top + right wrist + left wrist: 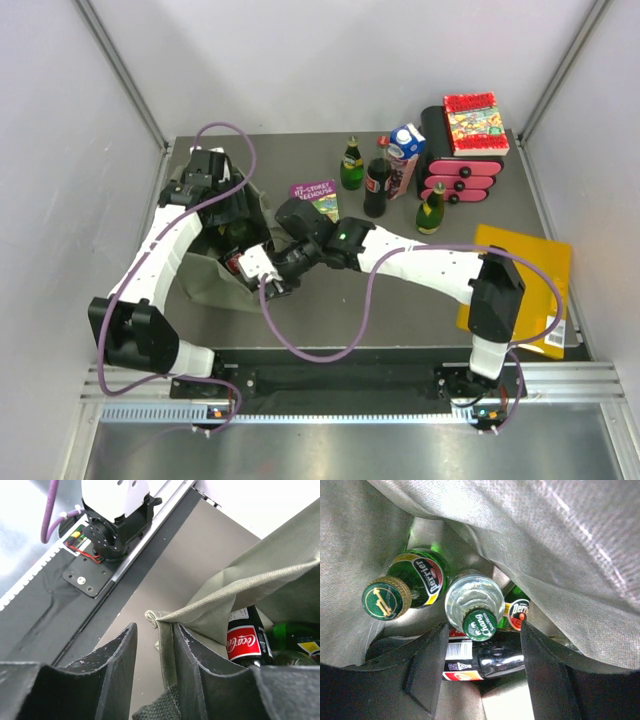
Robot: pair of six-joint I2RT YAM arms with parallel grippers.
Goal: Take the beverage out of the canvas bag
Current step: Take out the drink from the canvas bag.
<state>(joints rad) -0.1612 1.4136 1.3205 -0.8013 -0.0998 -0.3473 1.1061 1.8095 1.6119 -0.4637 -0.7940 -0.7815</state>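
Four drinks (378,180) stand outside at 1 o'clock; more remain in bag (215,285). Left hand (483,626) open astride clear bottle (472,597); right hand (154,630) open around rim (160,617).

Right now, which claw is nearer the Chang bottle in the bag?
Left. The left claw is inside the canvas bag, open, flanking the Chang bottle; the right claw is at the bag's rim, straddling its fabric edge.

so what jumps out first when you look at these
The olive canvas bag at the left of the table has the right gripper straddling its rim. Inside, the left gripper sits open over a clear Chang bottle, beside a green Perrier bottle and a Coca-Cola bottle.
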